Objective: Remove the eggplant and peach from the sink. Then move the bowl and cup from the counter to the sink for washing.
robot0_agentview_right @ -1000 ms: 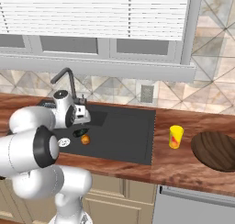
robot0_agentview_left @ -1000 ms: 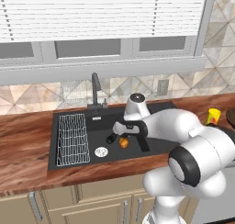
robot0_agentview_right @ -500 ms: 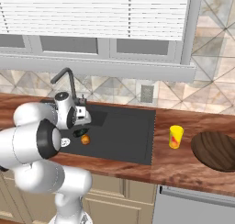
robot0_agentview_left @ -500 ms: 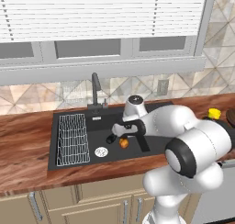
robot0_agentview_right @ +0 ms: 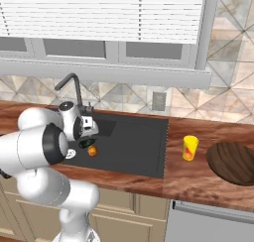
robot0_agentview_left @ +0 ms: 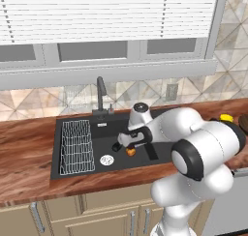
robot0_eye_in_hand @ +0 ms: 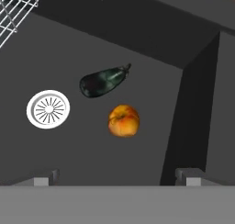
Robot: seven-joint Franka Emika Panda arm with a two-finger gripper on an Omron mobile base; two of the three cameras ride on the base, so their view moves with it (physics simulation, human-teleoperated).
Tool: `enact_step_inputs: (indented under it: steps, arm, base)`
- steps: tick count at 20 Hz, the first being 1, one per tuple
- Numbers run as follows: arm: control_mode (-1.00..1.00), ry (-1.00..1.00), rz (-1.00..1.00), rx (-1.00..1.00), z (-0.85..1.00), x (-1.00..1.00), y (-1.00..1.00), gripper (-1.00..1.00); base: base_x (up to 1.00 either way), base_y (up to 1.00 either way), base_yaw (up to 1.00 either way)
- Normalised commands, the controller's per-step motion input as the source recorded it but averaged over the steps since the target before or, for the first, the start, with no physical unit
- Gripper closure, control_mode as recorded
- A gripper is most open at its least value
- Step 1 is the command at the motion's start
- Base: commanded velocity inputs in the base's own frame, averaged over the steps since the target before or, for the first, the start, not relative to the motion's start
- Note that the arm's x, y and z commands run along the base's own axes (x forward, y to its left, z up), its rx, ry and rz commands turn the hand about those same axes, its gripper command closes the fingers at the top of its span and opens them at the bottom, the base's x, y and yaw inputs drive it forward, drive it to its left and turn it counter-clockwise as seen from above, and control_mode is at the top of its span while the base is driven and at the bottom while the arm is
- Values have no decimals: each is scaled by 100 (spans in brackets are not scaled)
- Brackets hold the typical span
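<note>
A white robot arm reaches down over the black sink [robot0_agentview_left: 160, 160] set in a wood-topped kitchen table [robot0_agentview_left: 29, 148], its hand [robot0_eye_in_hand: 119, 175] poised above the basin with the two fingertips spread wide and nothing between them. In the hand view, the dark eggplant [robot0_eye_in_hand: 102, 81] lies on the basin floor toward twelve o'clock, stem end pointing to two o'clock, and the orange-red peach [robot0_eye_in_hand: 124, 120] sits just beside it at about five o'clock of the eggplant, the two close but apart. The silver round drain [robot0_eye_in_hand: 48, 109] shows at nine o'clock of the peach, and a corner of the wire rack [robot0_eye_in_hand: 16, 7] juts in at eleven o'clock. From the left base view the peach [robot0_agentview_left: 130, 152] and drain [robot0_agentview_left: 107, 159] appear on the basin floor below the hand, with the rack [robot0_agentview_left: 76, 146] at the sink's nine o'clock side and the dark faucet [robot0_agentview_left: 100, 95] at twelve. From the right base view the yellow cup [robot0_agentview_right: 189, 148] stands upright on the table at three o'clock of the sink, and the brown wooden bowl [robot0_agentview_right: 233, 162] rests further along, near the cup but apart from it.
</note>
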Motion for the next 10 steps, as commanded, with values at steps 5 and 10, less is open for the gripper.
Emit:
enact_step_inputs:
  steps: [5,10]
  arm:
    - [-100,0,7,-5,-9,3,0,-100]
    - [-100,0,12,-5,-9,3,0,-100]
  base:
    - [0,0,0]
    - [0,0,0]
